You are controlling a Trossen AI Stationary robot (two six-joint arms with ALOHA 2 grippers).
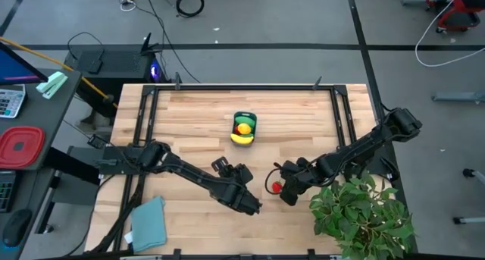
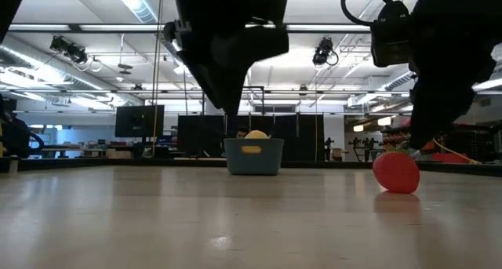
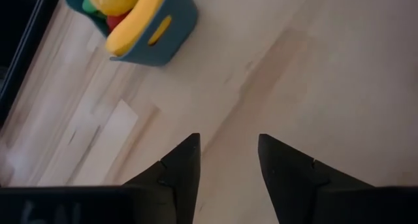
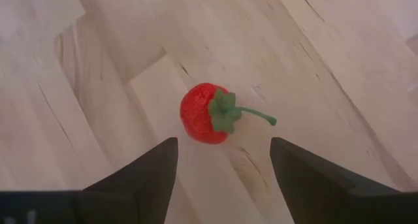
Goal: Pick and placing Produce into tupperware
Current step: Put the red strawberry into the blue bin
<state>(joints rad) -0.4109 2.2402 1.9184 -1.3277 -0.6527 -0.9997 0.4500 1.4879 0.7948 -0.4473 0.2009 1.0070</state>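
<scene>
A teal tupperware tub (image 1: 244, 129) stands at the table's middle, toward the far edge, holding a yellow banana (image 3: 134, 18) and other red, yellow and green produce. A red strawberry (image 4: 208, 112) with a green stem lies on its side on the wood (image 1: 276, 186) near the right arm. My right gripper (image 4: 222, 155) is open and hovers just above and short of the strawberry, one finger to each side. My left gripper (image 3: 227, 152) is open over bare wood a little to the near side of the table's middle, touching nothing.
A leafy potted plant (image 1: 362, 214) stands at the near right corner, close beside the right arm. A folded teal cloth (image 1: 148, 222) lies at the near left corner. A red square container (image 1: 21, 146) sits off the table's left side. Bare wood lies between tub and grippers.
</scene>
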